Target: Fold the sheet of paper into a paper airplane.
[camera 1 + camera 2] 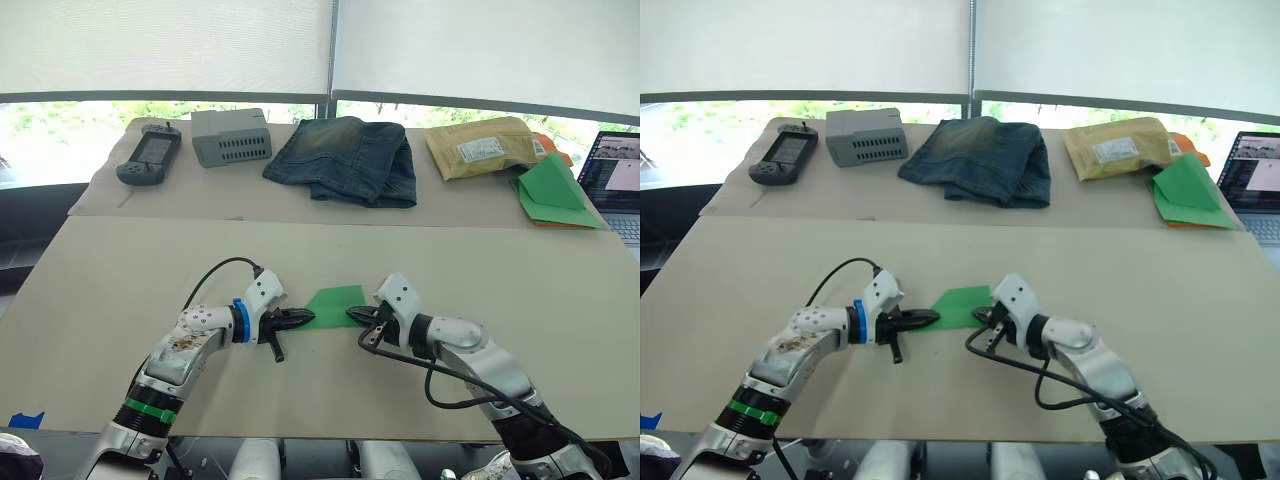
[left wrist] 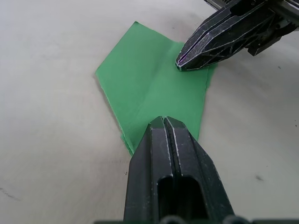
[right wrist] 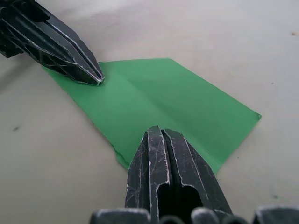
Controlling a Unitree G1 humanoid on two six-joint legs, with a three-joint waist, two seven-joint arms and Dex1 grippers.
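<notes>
The sheet of paper (image 1: 336, 301) is bright green and lies flat on the tan table, near its middle, with one crease running through it (image 2: 149, 88). My left gripper (image 1: 306, 318) is shut, and its tip rests on the sheet's left corner (image 2: 163, 120). My right gripper (image 1: 353, 315) is also shut, with its tip pressed on the sheet's right edge (image 3: 159, 130). The two tips point at each other across the paper. Each wrist view shows the other gripper: the right one (image 2: 187, 63) and the left one (image 3: 96, 78).
Along the far side of the table lie a black handheld console (image 1: 150, 155), a grey box (image 1: 231, 136), folded jeans (image 1: 348, 158), a padded envelope (image 1: 483, 146) and a bigger green triangular paper with an orange edge (image 1: 555, 192). A laptop (image 1: 618, 180) stands at the far right.
</notes>
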